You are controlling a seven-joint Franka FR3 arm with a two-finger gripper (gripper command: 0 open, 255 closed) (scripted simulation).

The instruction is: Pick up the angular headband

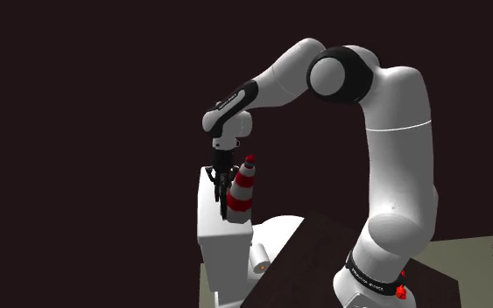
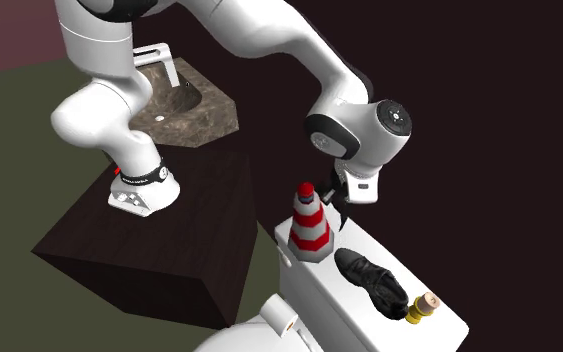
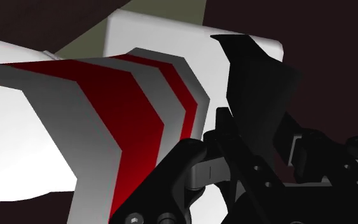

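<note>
My black gripper (image 2: 337,208) hangs just above a white toilet tank (image 2: 447,322), close beside a red-and-white striped cone (image 2: 310,225). In the wrist view the fingers (image 3: 190,172) are closed on a black, sharp-cornered piece, the angular headband (image 3: 260,76), which sticks out past them, with the cone (image 3: 107,102) right next to it. From the shoulder view the gripper (image 1: 223,175) is at the cone's (image 1: 242,188) left side, over the tank (image 1: 222,254).
On the tank lid lie a black shoe (image 2: 369,280) and a small yellow spool (image 2: 421,308). A paper roll (image 2: 281,318) sits on the tank's side. The dark stand (image 2: 169,250) and a stone sink counter (image 2: 189,105) are behind it. Black area surrounds the scene.
</note>
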